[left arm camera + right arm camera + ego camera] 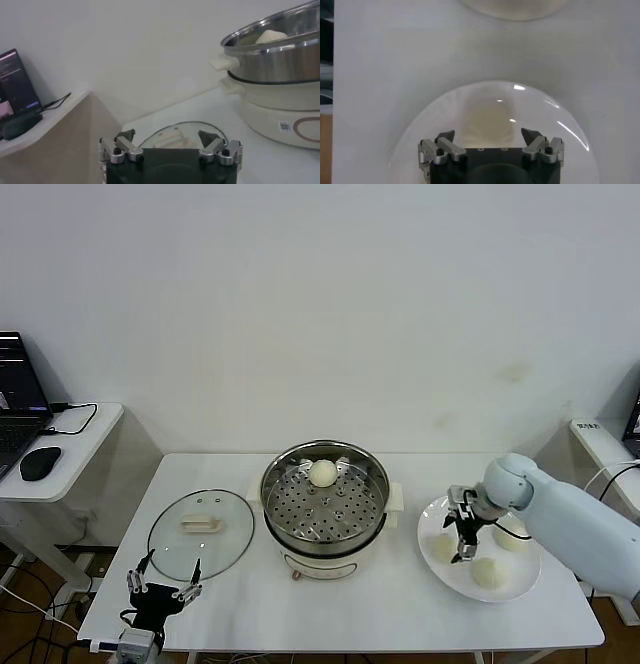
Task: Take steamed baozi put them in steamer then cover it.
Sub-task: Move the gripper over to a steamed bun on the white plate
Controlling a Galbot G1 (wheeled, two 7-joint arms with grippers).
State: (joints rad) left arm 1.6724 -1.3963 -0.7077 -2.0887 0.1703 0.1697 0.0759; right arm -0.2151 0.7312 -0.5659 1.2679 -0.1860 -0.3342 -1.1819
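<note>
Over plate (520, 584) rim | right gripper (466, 534) spread, holding nothing, among baozi (488, 571) | left gripper (164, 592) spread, table's (350, 604) near edge

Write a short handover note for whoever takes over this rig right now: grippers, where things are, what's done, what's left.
Right gripper: open, empty, above the plate, pointing down among the buns.
Left gripper: open, empty, parked at the table's front edge beside the lid.
Steamer: mid-table, uncovered, one bun on its tray.
Plate: three buns left on it.
Done: one bun moved.
Left: move three buns, then set the lid on the steamer.
</note>
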